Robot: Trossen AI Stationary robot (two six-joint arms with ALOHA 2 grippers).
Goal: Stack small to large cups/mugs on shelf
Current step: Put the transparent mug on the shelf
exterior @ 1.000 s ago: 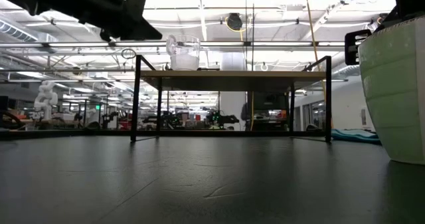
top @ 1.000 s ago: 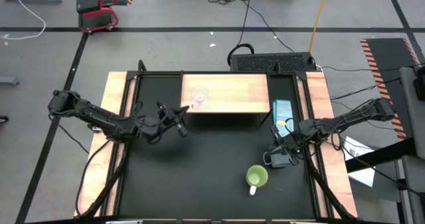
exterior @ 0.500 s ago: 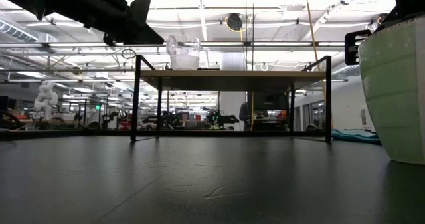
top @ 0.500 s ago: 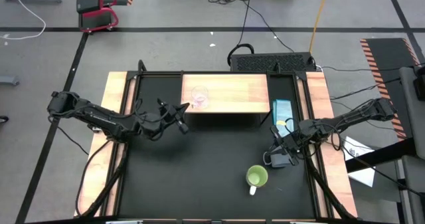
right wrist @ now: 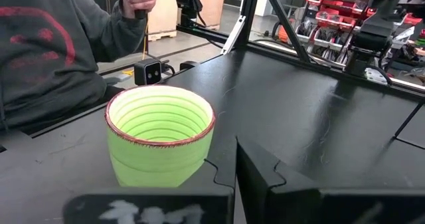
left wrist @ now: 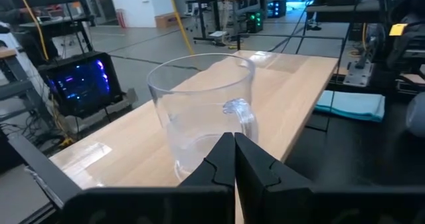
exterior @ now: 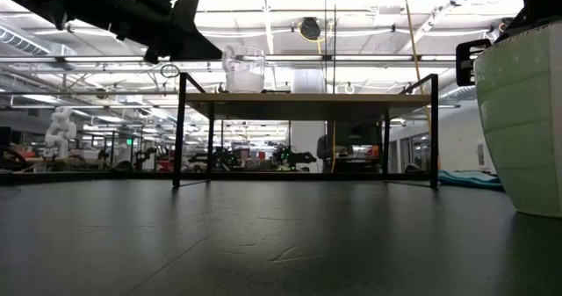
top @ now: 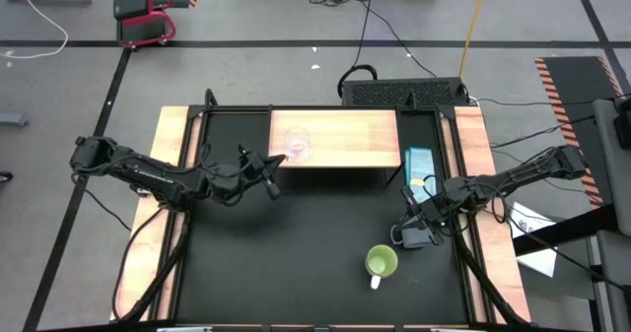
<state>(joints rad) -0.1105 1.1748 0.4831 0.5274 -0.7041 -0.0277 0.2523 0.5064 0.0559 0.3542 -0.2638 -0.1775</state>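
The clear glass cup (top: 296,143) (exterior: 243,69) (left wrist: 199,117) stands upright on the left part of the light-wood shelf (top: 345,135). My left gripper (top: 276,162) (left wrist: 234,144) is shut, level with the shelf top, just off its left near corner and pointing at the cup's handle side. The lime-green mug (top: 381,263) (right wrist: 159,134) stands on the black table near the right near corner, its white handle (top: 375,282) toward the near edge. My right gripper (top: 409,235) (right wrist: 236,167) is shut, low beside the mug on its far-right side. A grey-blue mug shows by my right gripper, beyond the green mug. My left gripper's shut fingertips (left wrist: 229,147) come level from the table's left near side, right up to the glass cup's lower wall below its handle (left wrist: 240,111). I cannot tell whether they touch it. The cup stands upright on the shelf.
A teal cloth (top: 419,165) lies on the table by the shelf's right end. The shelf's black legs (exterior: 180,129) stand at its corners. In the right wrist view a person in a grey sweater (right wrist: 46,51) sits beyond the table's near edge. Light-wood strips (top: 168,174) flank the table.
My left gripper has moved a little down and toward the far right, closer to the glass cup at the shelf's left near corner. The right arm and the green mug have stayed put.
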